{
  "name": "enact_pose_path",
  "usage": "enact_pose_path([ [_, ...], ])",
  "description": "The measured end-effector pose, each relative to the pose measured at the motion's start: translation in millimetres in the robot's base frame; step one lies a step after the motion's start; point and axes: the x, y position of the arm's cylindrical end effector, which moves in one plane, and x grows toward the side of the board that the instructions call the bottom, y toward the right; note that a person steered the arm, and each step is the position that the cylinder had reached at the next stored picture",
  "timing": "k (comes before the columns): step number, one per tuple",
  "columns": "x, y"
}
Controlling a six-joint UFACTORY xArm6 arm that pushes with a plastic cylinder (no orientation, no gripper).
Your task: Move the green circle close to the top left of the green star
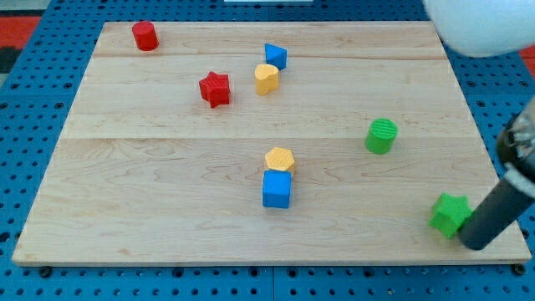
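Observation:
The green circle point(381, 135) stands on the wooden board point(167, 192) at the view's right, a little above the middle. The green star point(450, 214) lies near the board's bottom right corner, below and to the right of the circle. My dark rod comes in from the view's right edge and slants down. My tip point(476, 244) rests at the star's lower right side, touching it or nearly so. The circle is well apart from my tip.
A yellow hexagon point(279, 159) sits right above a blue cube point(277, 189) at the board's centre bottom. A red star point(215, 89), a yellow block point(267, 79) and a blue block point(275, 56) lie at the top centre. A red cylinder-like block point(145, 36) is top left.

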Motion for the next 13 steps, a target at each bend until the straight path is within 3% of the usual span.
enact_pose_path([
  [1, -15, 16],
  [2, -56, 18],
  [4, -202, -3],
  [5, -165, -58],
  [8, -159, -133],
  [10, -125, -143],
  [11, -145, -160],
  [13, -100, -169],
])
